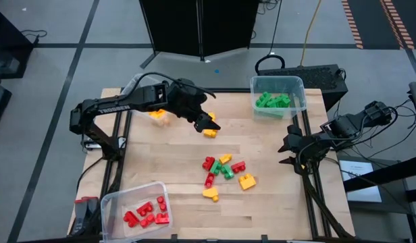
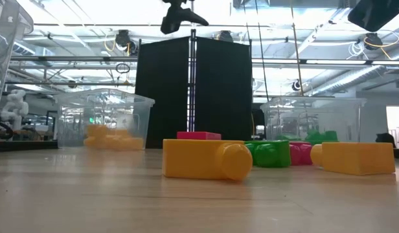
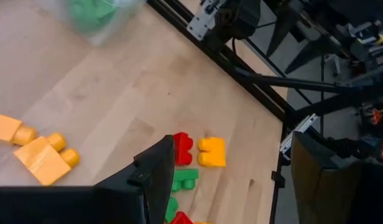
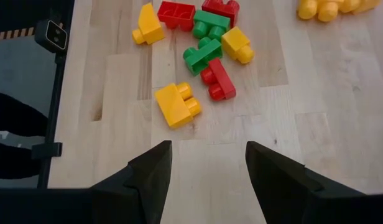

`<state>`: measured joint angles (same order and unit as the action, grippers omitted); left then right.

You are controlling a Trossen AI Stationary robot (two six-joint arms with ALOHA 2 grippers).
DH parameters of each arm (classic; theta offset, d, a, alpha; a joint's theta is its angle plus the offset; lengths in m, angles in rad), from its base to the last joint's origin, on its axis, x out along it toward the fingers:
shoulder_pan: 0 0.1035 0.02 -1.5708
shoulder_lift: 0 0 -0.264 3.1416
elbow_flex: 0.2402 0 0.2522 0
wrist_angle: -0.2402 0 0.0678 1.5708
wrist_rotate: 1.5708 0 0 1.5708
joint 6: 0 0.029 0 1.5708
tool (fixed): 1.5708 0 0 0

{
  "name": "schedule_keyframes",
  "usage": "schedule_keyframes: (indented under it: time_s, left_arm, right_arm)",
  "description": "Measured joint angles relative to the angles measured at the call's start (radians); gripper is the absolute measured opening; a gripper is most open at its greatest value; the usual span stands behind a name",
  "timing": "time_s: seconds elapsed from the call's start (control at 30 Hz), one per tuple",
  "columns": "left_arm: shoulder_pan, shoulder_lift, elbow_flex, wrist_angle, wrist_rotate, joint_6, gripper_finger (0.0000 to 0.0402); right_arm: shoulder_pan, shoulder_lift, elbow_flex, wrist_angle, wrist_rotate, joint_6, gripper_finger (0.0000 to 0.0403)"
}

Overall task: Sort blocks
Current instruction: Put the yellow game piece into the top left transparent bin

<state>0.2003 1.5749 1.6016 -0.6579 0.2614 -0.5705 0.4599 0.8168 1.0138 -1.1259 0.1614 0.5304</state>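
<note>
Yellow block [image 2: 206, 160] lies nearest; mixed blocks [image 1: 225, 172] at bench centre remain unsorted, bins partly filled. Left gripper [image 1: 209, 122] at eleven o'clock, right gripper [image 1: 289, 150] at three, both open, empty.

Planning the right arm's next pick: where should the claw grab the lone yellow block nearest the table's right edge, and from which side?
Probably from straight above, gripping the yellow block across its flat sides. It lies apart from the pile, so both fingers have bare wood to drop into, and the right claw is already open well off to its right.
</note>
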Motion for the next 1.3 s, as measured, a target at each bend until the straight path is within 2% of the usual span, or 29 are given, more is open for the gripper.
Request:
schedule_keyframes:
  time_s: [0.73,0.97,1.13,1.3]
  left_arm:
    - [-0.013,0.000,0.000,0.123,0.000,-0.026,0.0206]
    - [-0.013,0.000,0.000,0.123,-0.033,-0.017,0.0206]
    - [-0.038,0.000,0.000,0.125,0.044,0.150,0.0206]
    - [-0.109,0.000,0.000,0.132,0.054,0.327,0.0206]
  right_arm:
    - [0.000,0.000,0.000,0.000,0.029,-0.004,0.0201]
    - [0.000,0.000,0.000,0.000,0.028,-0.004,0.0201]
    - [0.000,0.000,0.000,0.000,0.028,-0.004,0.0201]
    - [0.000,0.000,0.000,0.000,0.028,-0.003,0.0201]
